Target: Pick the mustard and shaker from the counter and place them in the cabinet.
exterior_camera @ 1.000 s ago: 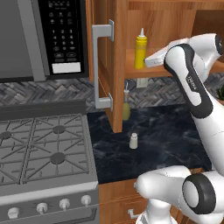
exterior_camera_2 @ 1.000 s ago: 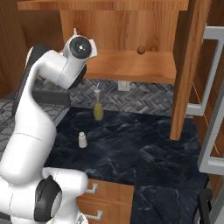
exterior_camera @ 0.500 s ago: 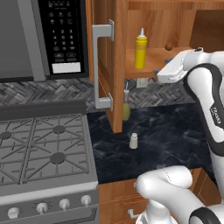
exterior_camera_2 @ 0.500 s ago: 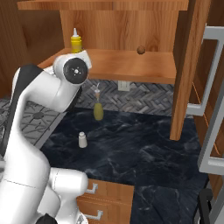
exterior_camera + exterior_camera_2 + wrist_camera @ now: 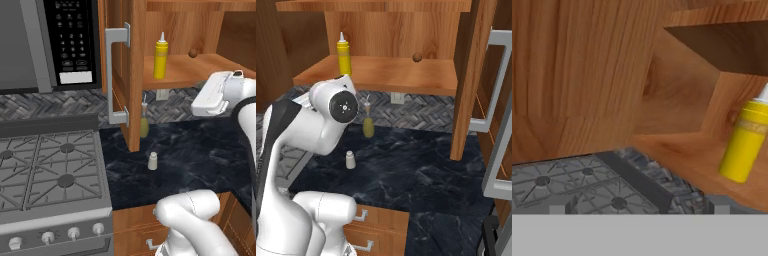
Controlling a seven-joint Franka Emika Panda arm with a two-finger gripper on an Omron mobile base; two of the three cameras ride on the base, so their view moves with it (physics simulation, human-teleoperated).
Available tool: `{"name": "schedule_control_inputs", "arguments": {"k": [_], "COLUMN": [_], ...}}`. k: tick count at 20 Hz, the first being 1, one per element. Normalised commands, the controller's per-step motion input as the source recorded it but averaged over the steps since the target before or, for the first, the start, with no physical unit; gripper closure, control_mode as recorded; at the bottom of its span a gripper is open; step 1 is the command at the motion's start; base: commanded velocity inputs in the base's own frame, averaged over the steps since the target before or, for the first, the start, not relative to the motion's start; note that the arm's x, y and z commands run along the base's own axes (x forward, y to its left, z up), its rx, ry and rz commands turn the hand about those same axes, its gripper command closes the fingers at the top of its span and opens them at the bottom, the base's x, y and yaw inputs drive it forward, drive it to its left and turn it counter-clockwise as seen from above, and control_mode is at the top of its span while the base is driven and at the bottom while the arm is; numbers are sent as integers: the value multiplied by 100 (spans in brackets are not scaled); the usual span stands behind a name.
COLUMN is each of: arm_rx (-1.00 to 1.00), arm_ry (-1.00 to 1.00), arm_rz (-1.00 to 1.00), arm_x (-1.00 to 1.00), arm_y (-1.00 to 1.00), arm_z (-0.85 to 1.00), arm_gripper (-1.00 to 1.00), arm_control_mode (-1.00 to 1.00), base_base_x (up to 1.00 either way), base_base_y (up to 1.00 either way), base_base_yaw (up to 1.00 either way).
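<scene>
The mustard (image 5: pixel 160 58) stands on the cabinet (image 5: pixel 200 70) shelf, the shaker (image 5: pixel 153 161) waits on the surface (image 5: pixel 200 150); whether the tool is released I cannot tell, and a hasty descent risks toppling the small shaker.

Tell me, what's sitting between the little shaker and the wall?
The olive-green bottle stands between the shaker and the wall, on the counter, seen in the right base view.

Kitchen: gas stove (image 5: pixel 50 170), microwave (image 5: pixel 70 40), stone counter (image 5: pixel 200 150).
</scene>
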Motion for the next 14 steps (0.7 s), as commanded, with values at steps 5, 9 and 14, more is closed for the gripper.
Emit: {"name": "schedule_control_inputs", "arguments": {"k": [5,9,14], "arm_rx": [-1,-4,-5], "arm_ry": [0,3,9], "arm_rz": [12,10,9], "arm_x": [-28,-12,0], "arm_y": [0,0,-3], "arm_z": [-42,-53,-63], "arm_gripper": [-100,-100,-100], "arm_control_mode": [-100,-100,-100], "base_base_x": [0,0,0], "base_base_y": [0,0,0], "base_base_yaw": [0,0,0]}}
